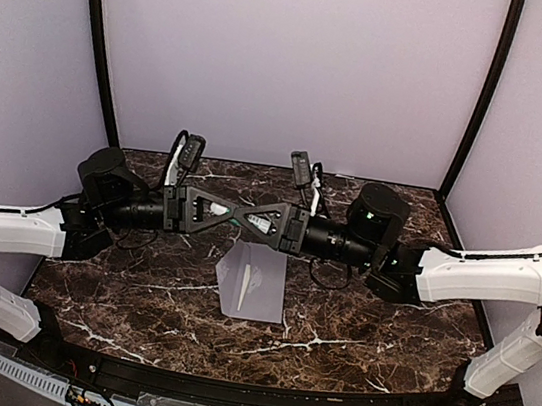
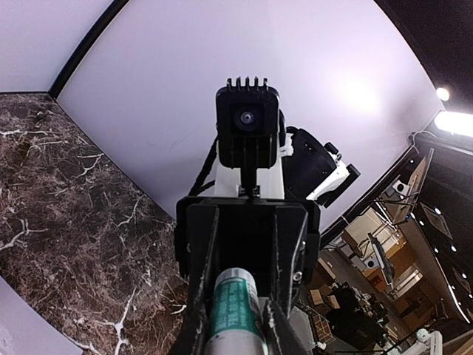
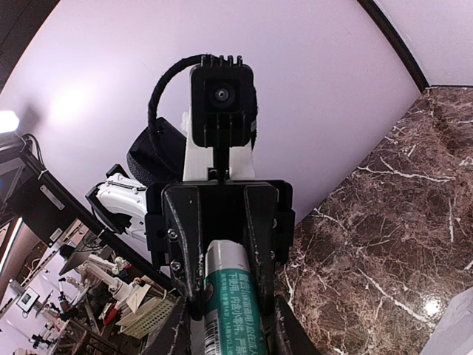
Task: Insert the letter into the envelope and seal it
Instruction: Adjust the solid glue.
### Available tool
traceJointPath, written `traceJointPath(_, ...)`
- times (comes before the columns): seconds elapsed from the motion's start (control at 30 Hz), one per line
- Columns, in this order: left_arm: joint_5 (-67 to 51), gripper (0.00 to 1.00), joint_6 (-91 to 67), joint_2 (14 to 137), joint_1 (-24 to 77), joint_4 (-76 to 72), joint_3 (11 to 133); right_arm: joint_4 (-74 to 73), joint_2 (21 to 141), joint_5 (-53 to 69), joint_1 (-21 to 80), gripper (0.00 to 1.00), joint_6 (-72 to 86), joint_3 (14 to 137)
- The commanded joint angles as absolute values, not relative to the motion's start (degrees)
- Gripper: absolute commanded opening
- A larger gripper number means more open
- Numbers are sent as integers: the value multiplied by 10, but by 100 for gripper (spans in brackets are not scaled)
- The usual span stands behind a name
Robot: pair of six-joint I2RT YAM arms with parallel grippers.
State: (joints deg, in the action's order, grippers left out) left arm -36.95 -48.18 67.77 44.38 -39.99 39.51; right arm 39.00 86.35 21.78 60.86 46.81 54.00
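Both arms reach inward from the sides over the far half of the table (image 1: 137, 295), forearms level, wrists pointing straight at each other. The left gripper (image 1: 224, 213) and the right gripper (image 1: 261, 218) meet nose to nose at centre, fingers interleaved in a cross.

Between them is a green-labelled glue stick (image 1: 246, 220), lying along the line of the arms. On my left wrist feed, the left fingers (image 2: 196, 325) are pinched on the tube (image 2: 233, 307). On my right wrist feed, the right fingers (image 3: 177, 329) flank the tube (image 3: 233, 296) closely, but I cannot tell whether they press on it.

The envelope (image 1: 264, 288) lies flat on the table just nearer than the grippers, untouched by either. It has a whiter pointed fold (image 1: 240, 280) on its left half. Each wrist feed is blocked only in the middle by the opposite gripper and camera.
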Motion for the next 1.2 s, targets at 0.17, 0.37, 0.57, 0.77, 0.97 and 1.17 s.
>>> traceJointPath(0.17, -353, 0, -458, 658, 444, -399, 415, 389, 848, 211, 613, 34, 463, 540)
traceJointPath(0.37, -348, 0, -457, 656, 444, -397, 413, 390, 837, 201, 613, 38, 458, 532)
traceJointPath(0.57, -349, 0, -457, 657, 444, -398, 413, 388, 833, 198, 613, 37, 455, 529)
traceJointPath(0.77, -350, 0, -458, 660, 444, -401, 413, 394, 838, 202, 613, 25, 458, 532)
traceJointPath(0.97, -359, 0, -461, 663, 444, -404, 413, 398, 843, 206, 613, 24, 460, 535)
traceJointPath(1.17, -374, 0, -464, 668, 445, -407, 414, 399, 850, 208, 613, 24, 458, 544)
